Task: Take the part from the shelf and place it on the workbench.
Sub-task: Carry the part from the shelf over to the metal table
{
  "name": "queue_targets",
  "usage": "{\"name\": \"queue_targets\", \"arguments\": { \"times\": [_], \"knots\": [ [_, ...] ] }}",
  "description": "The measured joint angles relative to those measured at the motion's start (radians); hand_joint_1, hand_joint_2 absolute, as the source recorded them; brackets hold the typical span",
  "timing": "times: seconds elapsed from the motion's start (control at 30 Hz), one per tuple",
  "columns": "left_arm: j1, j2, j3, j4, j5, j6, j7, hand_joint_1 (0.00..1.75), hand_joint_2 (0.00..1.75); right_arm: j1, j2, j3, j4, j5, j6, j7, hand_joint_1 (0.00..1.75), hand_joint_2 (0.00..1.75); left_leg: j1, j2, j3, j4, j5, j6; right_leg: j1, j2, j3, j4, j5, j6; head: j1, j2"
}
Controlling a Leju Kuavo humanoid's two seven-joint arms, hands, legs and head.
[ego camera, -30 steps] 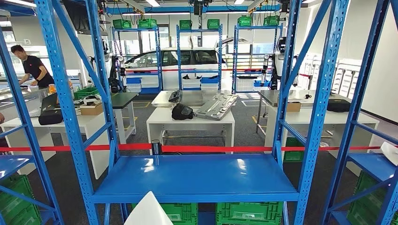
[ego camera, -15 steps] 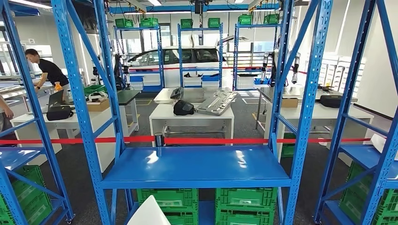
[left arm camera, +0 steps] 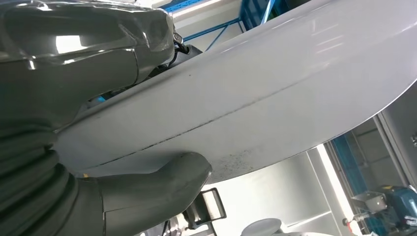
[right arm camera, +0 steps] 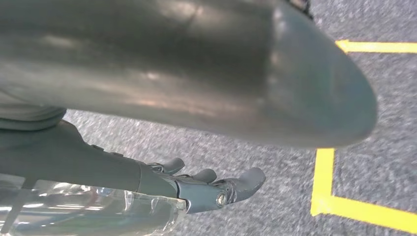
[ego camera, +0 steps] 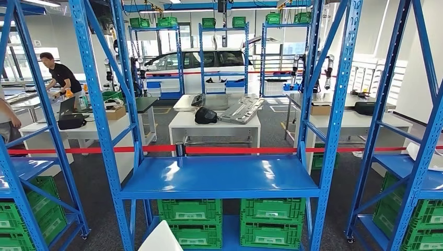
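the left hand already grips the part, a broad white curved panel, with the thumb pressed against one face and the rest of the hand on the other, near one end. the panel's long axis runs away from that hand, so most of its length hangs out past the grip. in the head view a white corner of the part pokes up at the bottom edge, in front of the blue shelf, low and just left of centre, on the left arm's side. the right hand hangs over grey floor with its fingers loosely apart and nothing in them. judging from this, the part is off the shelf and carried one-handed; the white workbench lies well apart, straight ahead beyond the shelf and a red tape, so setting it down probably calls for walking round.
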Motion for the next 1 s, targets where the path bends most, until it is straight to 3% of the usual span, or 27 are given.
{"name": "queue_targets", "arguments": {
  "times": [0.07,0.13,0.17,0.2,0.23,0.27,0.33,0.4,0.43,0.5,0.53,0.6,0.67,0.7,0.73,0.77,0.83,0.9,0.93,1.0],
  "knots": [
    [-0.004,0.000,-0.003,-0.005,0.000,0.000,0.000,1.75,1.75,0.001,-0.005,-0.002,0.007,-0.012,0.002,-0.002,0.00,0.00,0.005,0.005,-0.011,-0.019,0.029,0.014,0.004,0.002,-0.024,0.039,-0.041,-0.003,0.002,0.000],
    [-0.006,0.000,-0.006,-0.007,0.001,0.000,0.000,1.75,1.75,0.002,-0.013,-0.003,0.010,-0.018,0.005,-0.003,0.00,0.00,0.006,0.008,-0.032,-0.022,0.050,0.021,0.005,0.003,-0.067,0.159,-0.126,-0.012,0.006,0.000],
    [-0.007,0.000,-0.008,-0.008,0.001,0.000,0.000,1.75,1.75,0.001,-0.016,-0.004,0.011,-0.020,0.006,-0.003,0.00,0.00,0.005,0.010,-0.046,-0.018,0.058,0.022,0.004,0.003,-0.084,0.225,-0.154,-0.011,0.007,0.000],
    [-0.007,0.000,-0.010,-0.008,0.001,0.001,0.001,1.75,1.75,0.001,-0.018,-0.005,0.011,-0.022,0.010,-0.003,0.00,0.00,0.005,0.013,-0.060,-0.012,0.064,0.020,0.003,0.003,-0.089,0.271,-0.161,-0.004,0.008,0.000],
    [-0.007,0.000,-0.012,-0.008,0.001,0.002,0.000,1.75,1.75,0.001,-0.019,-0.007,0.010,-0.024,0.016,-0.003,0.00,0.00,0.006,0.016,-0.076,-0.004,0.069,0.019,0.002,0.003,-0.079,0.286,-0.149,0.008,0.009,0.000],
    [-0.007,0.001,-0.013,-0.008,0.002,0.003,0.000,1.75,1.75,0.001,-0.019,-0.009,0.007,-0.025,0.024,-0.003,0.00,0.00,0.008,0.019,-0.092,0.008,0.073,0.016,-0.001,0.002,-0.049,0.262,-0.125,0.022,0.009,0.000],
    [-0.007,0.001,-0.015,-0.011,0.005,0.004,0.000,1.75,1.75,0.001,-0.015,-0.013,-0.002,-0.028,0.042,-0.002,0.00,0.00,0.010,0.024,-0.126,0.038,0.076,0.009,-0.004,-0.006,0.039,0.140,-0.101,0.039,0.011,0.000],
    [-0.008,0.002,-0.016,-0.018,0.007,0.004,0.000,1.75,1.75,0.001,-0.009,-0.017,-0.018,-0.030,0.057,0.000,0.00,0.00,0.007,0.030,-0.151,0.062,0.081,0.000,0.000,-0.012,0.094,0.047,-0.120,0.031,0.011,0.000],
    [-0.008,0.003,-0.016,-0.021,0.007,0.005,0.000,1.75,1.75,0.002,-0.005,-0.020,-0.028,-0.030,0.068,0.001,0.00,0.00,0.006,0.033,-0.158,0.068,0.086,-0.006,0.005,-0.011,0.099,0.033,-0.129,0.021,0.010,0.000],
    [-0.009,0.005,-0.018,-0.024,0.008,0.005,0.000,1.75,1.75,0.012,0.010,-0.027,-0.059,-0.030,0.099,0.004,0.00,0.00,0.009,0.033,-0.166,0.074,0.090,-0.018,0.002,-0.007,0.086,0.032,-0.120,0.001,0.009,0.000],
    [-0.008,0.006,-0.019,-0.025,0.008,0.005,0.001,1.75,1.75,0.016,0.018,-0.030,-0.080,-0.030,0.116,0.006,0.00,0.00,0.012,0.027,-0.172,0.084,0.074,-0.025,0.000,-0.005,0.079,0.032,-0.113,-0.010,0.007,0.000],
    [-0.009,0.008,-0.021,-0.025,0.007,0.005,0.003,1.75,1.75,0.018,0.038,-0.034,-0.121,-0.031,0.142,0.006,0.00,0.00,0.018,0.012,-0.192,0.155,-0.008,-0.037,-0.002,-0.003,0.062,0.032,-0.095,-0.032,0.005,0.000],
    [-0.009,0.010,-0.024,-0.025,0.006,0.005,0.005,1.75,1.75,0.018,0.053,-0.035,-0.152,-0.031,0.155,0.006,0.00,0.00,0.021,0.005,-0.218,0.283,-0.098,-0.044,0.002,0.003,0.037,0.033,-0.074,-0.041,0.003,0.000],
    [-0.009,0.011,-0.026,-0.024,0.005,0.005,0.006,1.75,1.75,0.018,0.059,-0.036,-0.164,-0.030,0.159,0.006,0.00,0.00,0.022,0.004,-0.221,0.333,-0.114,-0.044,0.004,0.006,0.024,0.033,-0.062,-0.042,0.001,0.000],
    [-0.009,0.011,-0.028,-0.024,0.004,0.006,0.008,1.75,1.75,0.018,0.063,-0.036,-0.173,-0.030,0.162,0.006,0.00,0.00,0.023,0.003,-0.211,0.354,-0.108,-0.042,0.007,0.009,0.010,0.033,-0.051,-0.042,0.001,0.000],
    [-0.010,0.012,-0.029,-0.024,0.003,0.006,0.009,1.75,1.75,0.018,0.067,-0.037,-0.180,-0.030,0.164,0.006,0.00,0.00,0.022,0.001,-0.185,0.339,-0.083,-0.037,0.009,0.013,-0.003,0.033,-0.040,-0.041,0.000,0.000],
    [-0.014,0.012,-0.032,-0.025,0.002,0.007,0.011,1.75,1.75,0.016,0.076,-0.040,-0.190,-0.030,0.165,0.006,0.00,0.00,0.017,-0.014,-0.086,0.218,-0.042,-0.014,0.013,0.023,-0.026,0.033,-0.018,-0.038,0.000,0.000],
    [-0.021,0.012,-0.035,-0.028,0.001,0.008,0.012,1.75,1.75,0.013,0.085,-0.043,-0.198,-0.030,0.165,0.006,0.00,0.00,0.008,-0.032,0.011,0.074,-0.054,0.005,0.012,0.031,-0.037,0.030,0.005,-0.029,0.002,0.000],
    [-0.024,0.012,-0.036,-0.030,0.001,0.009,0.012,1.75,1.75,0.013,0.088,-0.044,-0.202,-0.030,0.165,0.006,0.00,0.00,0.003,-0.037,0.034,0.034,-0.065,0.010,0.008,0.035,-0.040,0.026,0.017,-0.022,0.001,0.000],
    [-0.028,0.012,-0.038,-0.030,0.001,0.009,0.013,1.75,1.75,0.015,0.091,-0.047,-0.209,-0.029,0.165,0.006,0.00,0.00,0.000,-0.030,0.032,0.010,-0.046,0.014,0.003,0.043,-0.043,0.010,0.042,-0.008,0.000,0.000]
  ]
}}
